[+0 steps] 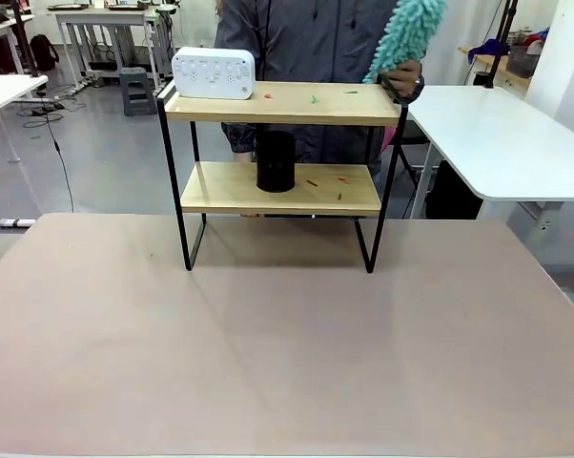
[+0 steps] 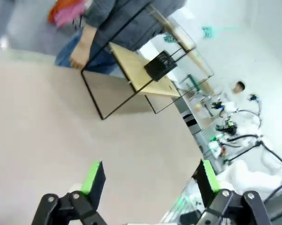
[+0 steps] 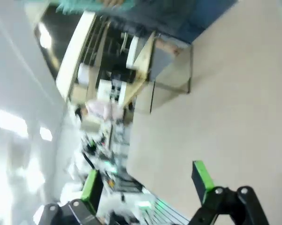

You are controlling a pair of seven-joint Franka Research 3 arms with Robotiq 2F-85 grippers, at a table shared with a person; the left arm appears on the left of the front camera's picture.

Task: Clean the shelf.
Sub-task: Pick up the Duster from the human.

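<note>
Left tool (image 2: 150,180) and right tool (image 3: 146,185), jaws spread wide with nothing between them, look out from tilted wrists over the bench (image 1: 287,363). Its near and middle stretch lies open from edge to edge.

Shelf (image 1: 277,103) stands toward the bench's far side, about centre, its black legs planted on the top. There is free room in front of it and at both ends.

On the top board, a white box (image 1: 214,73) sits at the left end. A black cylinder (image 1: 276,161) stands upright near the middle of the lower board. Small green and red scraps (image 1: 314,97) lie on both boards.

Close behind the shelf stands a person (image 1: 297,38), one hand (image 1: 401,76) raised at the top board's right corner and gripping a teal duster (image 1: 408,33) that points upward. In the left wrist view, the other hand (image 2: 80,49) hangs by the bench's far edge. A white table (image 1: 497,134) stands beyond the bench's far right corner.
</note>
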